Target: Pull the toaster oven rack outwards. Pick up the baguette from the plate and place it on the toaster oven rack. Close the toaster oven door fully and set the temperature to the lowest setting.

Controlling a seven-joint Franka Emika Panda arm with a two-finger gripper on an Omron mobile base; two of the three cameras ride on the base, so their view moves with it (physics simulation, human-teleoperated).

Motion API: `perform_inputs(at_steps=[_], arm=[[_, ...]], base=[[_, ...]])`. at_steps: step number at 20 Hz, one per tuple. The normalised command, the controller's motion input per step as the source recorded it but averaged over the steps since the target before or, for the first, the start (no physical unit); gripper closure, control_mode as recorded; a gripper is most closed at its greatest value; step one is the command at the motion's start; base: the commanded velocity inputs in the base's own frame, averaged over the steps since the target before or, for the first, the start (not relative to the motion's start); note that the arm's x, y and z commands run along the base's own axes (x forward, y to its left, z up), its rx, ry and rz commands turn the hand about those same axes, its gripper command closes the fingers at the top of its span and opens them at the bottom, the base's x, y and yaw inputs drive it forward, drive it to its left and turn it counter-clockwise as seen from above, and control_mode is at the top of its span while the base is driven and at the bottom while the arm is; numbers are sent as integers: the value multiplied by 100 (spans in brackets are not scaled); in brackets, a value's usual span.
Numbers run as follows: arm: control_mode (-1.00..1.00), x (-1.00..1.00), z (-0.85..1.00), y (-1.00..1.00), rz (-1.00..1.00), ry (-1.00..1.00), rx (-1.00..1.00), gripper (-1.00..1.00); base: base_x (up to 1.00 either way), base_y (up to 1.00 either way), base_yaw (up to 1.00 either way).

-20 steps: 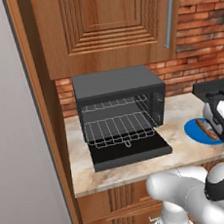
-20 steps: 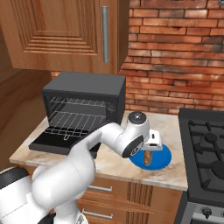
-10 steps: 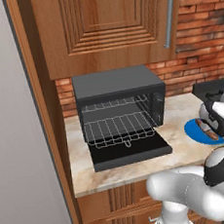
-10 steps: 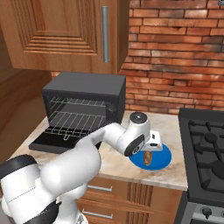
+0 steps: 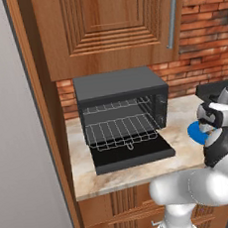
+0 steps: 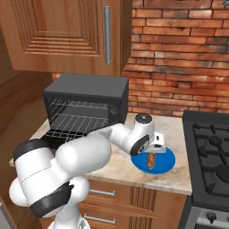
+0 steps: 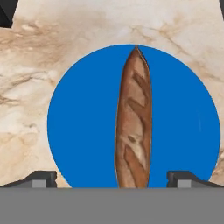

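Two-finger dark gripper spread wide and empty, poised directly above the slim brown baguette, fingertips flanking it on either side. Baguette lying flat across the middle of the round bright blue plate on the beige marbled stone counter. Well apart to the left, dark grey box-shaped toaster oven with door dropped flat and silver wire rack drawn forward over it.

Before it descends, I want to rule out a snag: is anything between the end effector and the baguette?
Nothing visible. In the hand view the baguette lies alone on the blue plate, running lengthwise between the open end effector fingertips, with only bare plate either side.
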Motion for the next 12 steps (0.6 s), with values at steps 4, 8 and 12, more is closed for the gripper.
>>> perform_inputs(at_steps=[4,8,12], arm=[[-100,36,-11,-18,0,4,7,-100],[-100,35,-12,-19,0,4,7,-100],[-100,30,-17,-19,0,5,6,-100]], base=[[0,0,0],[0,0,0],[0,0,0]])
